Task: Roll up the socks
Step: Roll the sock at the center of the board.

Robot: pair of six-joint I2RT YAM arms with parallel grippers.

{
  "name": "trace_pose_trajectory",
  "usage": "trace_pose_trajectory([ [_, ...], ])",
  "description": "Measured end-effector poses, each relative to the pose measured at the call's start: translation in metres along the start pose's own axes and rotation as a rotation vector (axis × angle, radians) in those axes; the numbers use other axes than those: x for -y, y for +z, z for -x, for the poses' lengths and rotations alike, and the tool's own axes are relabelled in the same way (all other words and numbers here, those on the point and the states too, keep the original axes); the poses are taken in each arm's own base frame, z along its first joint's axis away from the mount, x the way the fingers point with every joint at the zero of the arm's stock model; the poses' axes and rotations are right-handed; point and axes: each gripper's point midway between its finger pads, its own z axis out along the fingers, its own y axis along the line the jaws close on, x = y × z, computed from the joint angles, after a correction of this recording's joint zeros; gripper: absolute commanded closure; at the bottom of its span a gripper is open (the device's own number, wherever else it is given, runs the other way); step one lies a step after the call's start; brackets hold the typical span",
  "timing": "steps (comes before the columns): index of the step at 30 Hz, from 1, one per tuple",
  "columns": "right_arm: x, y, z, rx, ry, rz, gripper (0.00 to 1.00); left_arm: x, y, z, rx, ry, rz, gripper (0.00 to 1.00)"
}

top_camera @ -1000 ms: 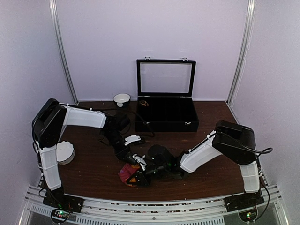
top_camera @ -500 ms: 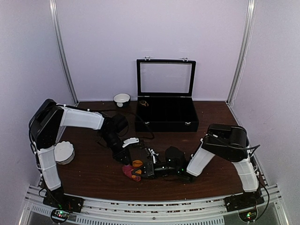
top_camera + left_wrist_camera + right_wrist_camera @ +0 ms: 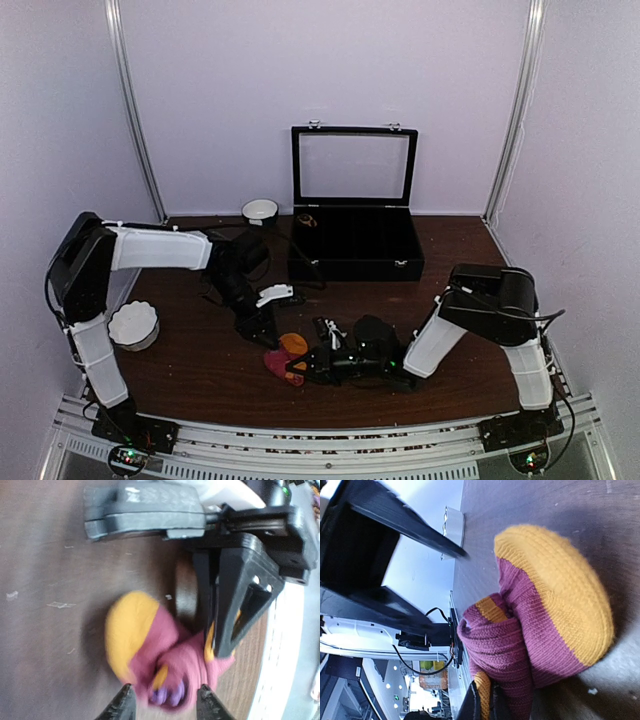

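While the case (image 3: 355,268) stands open, a sock lies folded.

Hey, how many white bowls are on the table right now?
2. The back bowl sits by the rear wall, just left of the case. The fluted bowl is at the left side, beside the left arm. No others show, though the arms could hide one.

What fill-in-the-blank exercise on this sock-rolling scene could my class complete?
1. The toe of the magenta sock is ___.
2. The gripper shut on that sock belongs to the ___ arm.
3. The lid of the black case stands ___.
Missing words: orange; right; open.
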Motion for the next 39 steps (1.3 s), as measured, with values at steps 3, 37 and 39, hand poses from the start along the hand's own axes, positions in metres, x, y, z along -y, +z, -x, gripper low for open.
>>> trace_pose_trajectory([
  [3,0.001,-0.005,0.002,0.022,0.026,0.008,1.00,0.001,-0.027,0.004,0.022,0.066,0.112,0.43],
  [37,-0.004,-0.015,0.010,0.073,0.153,0.118,1.00,0.032,0.030,-0.014,-0.182,0.691,0.388,0.45],
  [39,-0.004,-0.016,0.010,0.077,0.155,0.123,1.00,0.025,0.034,-0.017,-0.205,0.691,0.403,0.45],
])
